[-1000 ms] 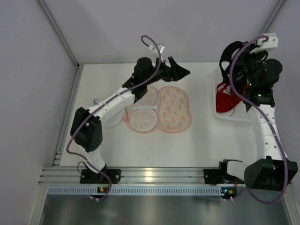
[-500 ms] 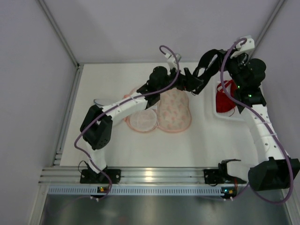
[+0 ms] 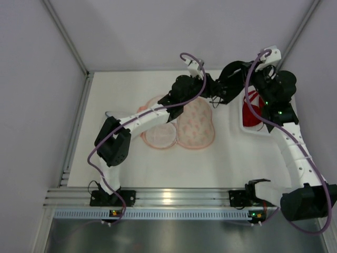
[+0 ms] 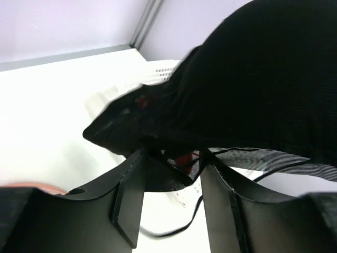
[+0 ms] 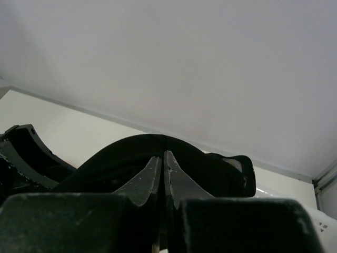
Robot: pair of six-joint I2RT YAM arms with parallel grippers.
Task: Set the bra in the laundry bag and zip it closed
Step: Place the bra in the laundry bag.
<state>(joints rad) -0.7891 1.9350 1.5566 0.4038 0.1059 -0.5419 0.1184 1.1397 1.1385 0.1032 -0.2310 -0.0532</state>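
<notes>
From overhead, the white counter shows walls on its far and side edges and open room toward the arms' bases. The pink bag lies flat just nearer than the left tool, with bare counter on its near side and to its left. A white tray holding a red cloth sits under the right arm, close to the right wall. The black bra hangs in the air between the two tools, about over the gap between bag and tray.

Only the wrist cameras show the grips. The right tool is pressed together on the bra's edge. The left tool's fingers stand part spread with the bra's mesh hem between them; I cannot tell if they pinch it.
</notes>
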